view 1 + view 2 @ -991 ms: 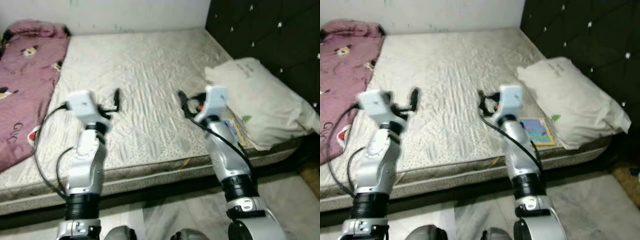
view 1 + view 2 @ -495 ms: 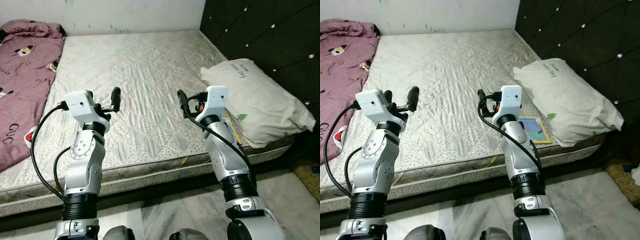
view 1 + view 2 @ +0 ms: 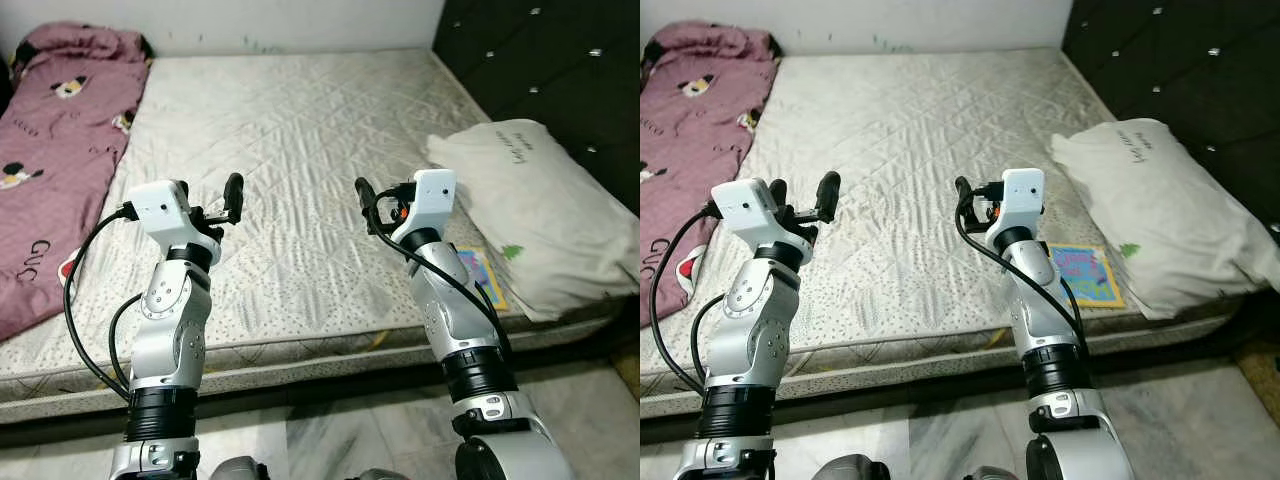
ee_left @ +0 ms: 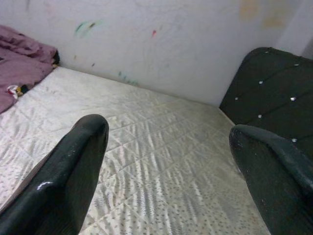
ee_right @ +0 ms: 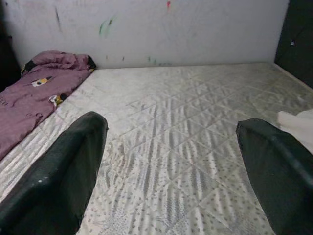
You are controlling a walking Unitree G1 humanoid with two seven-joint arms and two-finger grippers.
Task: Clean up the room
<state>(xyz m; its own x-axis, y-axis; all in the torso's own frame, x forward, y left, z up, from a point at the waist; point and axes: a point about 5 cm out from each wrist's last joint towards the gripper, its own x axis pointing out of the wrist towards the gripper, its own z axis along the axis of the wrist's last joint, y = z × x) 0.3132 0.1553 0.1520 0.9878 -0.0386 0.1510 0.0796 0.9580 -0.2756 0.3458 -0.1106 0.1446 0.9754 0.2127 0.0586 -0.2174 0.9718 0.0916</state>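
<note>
The left gripper (image 4: 166,161) hangs above the near half of the mattress (image 3: 300,120), left of centre in the left eye view, its two black fingers (image 4: 68,171) spread wide apart with nothing between them. The right gripper (image 5: 171,161) sits level with it, just right of centre, its fingers (image 5: 63,166) equally wide apart and empty, pointing toward the far wall (image 5: 195,29). Both silver arms rise from the bottom edge of the frame, with black cables looping beside them. Beneath and beyond the grippers the pale quilted mattress spreads across most of the frame. Just right of the right arm, near the mattress's front edge, a small colourful book (image 3: 1085,275) lies flat, its far side touching or tucked under a white pillow (image 3: 540,230); which of the two cannot be told. The pillow lies at the right of the frame against a dark tufted headboard (image 3: 560,70). A crumpled maroon blanket (image 3: 50,170) with cartoon prints runs along the left edge, from the upper left corner down to the mattress's front. Pale marble floor (image 3: 1180,430) shows along the bottom.
</note>
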